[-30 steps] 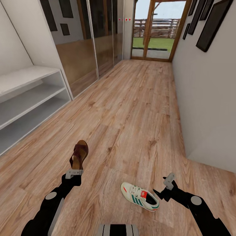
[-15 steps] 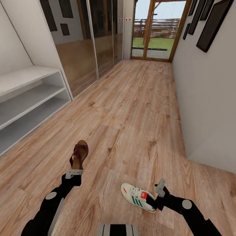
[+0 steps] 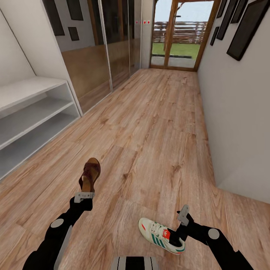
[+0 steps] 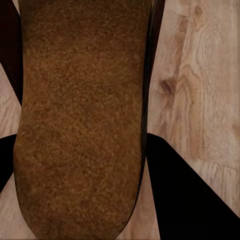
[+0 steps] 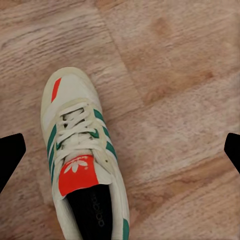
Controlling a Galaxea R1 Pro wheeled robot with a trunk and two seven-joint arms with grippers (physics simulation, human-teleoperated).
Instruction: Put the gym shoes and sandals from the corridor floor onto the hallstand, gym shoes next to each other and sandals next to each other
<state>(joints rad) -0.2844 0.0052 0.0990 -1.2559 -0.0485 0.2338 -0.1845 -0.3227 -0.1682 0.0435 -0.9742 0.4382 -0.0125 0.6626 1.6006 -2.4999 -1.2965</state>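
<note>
Holding one sandal point(image 3: 90, 175) clenched in our left end effector point(image 3: 84, 196), we carry it clear of the corridor floor point(image 3: 157, 123); its rough brown sole faces the left wrist camera. Our right end effector point(image 3: 179, 228) hangs with fingers spread over the heel end of one gym shoe point(image 3: 161, 235), which lies on the floor, not yet grasped. The hallstand point(image 3: 30, 112) stands well apart on our left, and the shelves in view carry no shoes. We judge placement barely begun.
</note>
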